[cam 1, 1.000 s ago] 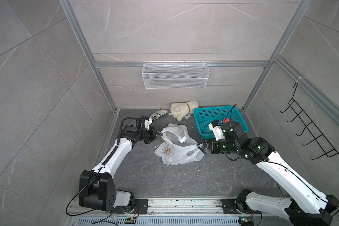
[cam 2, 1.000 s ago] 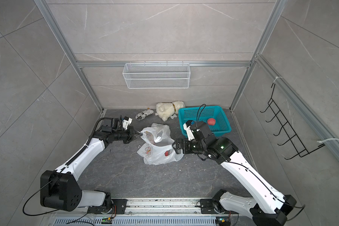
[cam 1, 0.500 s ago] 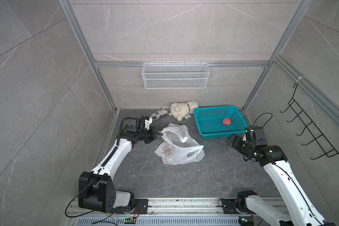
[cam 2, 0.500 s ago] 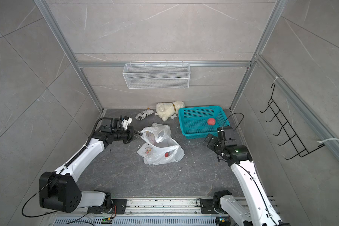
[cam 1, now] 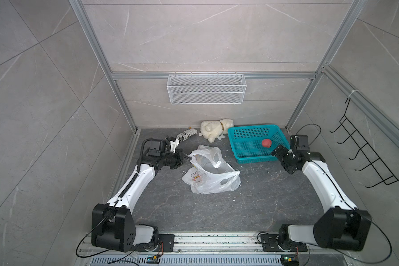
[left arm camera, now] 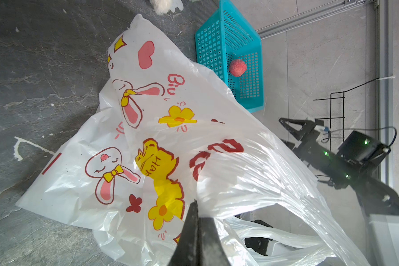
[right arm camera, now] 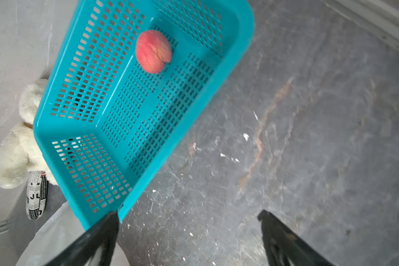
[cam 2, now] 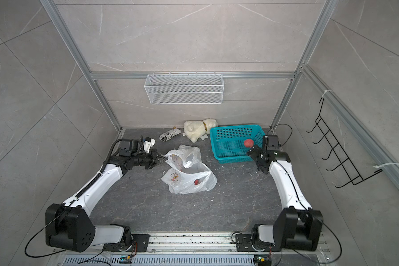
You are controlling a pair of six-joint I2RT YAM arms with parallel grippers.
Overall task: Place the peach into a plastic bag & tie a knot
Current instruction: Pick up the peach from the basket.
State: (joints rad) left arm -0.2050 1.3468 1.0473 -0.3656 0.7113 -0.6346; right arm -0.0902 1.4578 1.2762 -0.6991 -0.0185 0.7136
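Observation:
The plastic bag (cam 1: 211, 177) (cam 2: 189, 176) (left arm camera: 171, 138) lies crumpled mid-floor, its mouth gaping upward and its handle loops loose. No knot is in view. My left gripper (cam 1: 186, 157) (cam 2: 164, 157) (left arm camera: 195, 205) is shut on the bag's rim, holding it up. The peach (cam 1: 266, 143) (cam 2: 248, 143) (left arm camera: 238, 67) (right arm camera: 153, 51) rests alone in the teal basket (cam 1: 247, 159) (right arm camera: 83, 129). My right gripper (cam 1: 276, 153) (cam 2: 251, 153) (right arm camera: 188, 214) hovers open and empty beside the basket's near right corner.
A cream plush toy (cam 1: 213, 132) and a black-and-white packet (cam 1: 187, 134) lie by the back wall. A white wire shelf (cam 1: 206, 92) hangs on that wall. A black hook rack (cam 1: 366, 156) is on the right wall.
My right arm has swung away from the bag to the right, to the basket's near right corner, its jaws still wide. The left arm and bag have stayed put.

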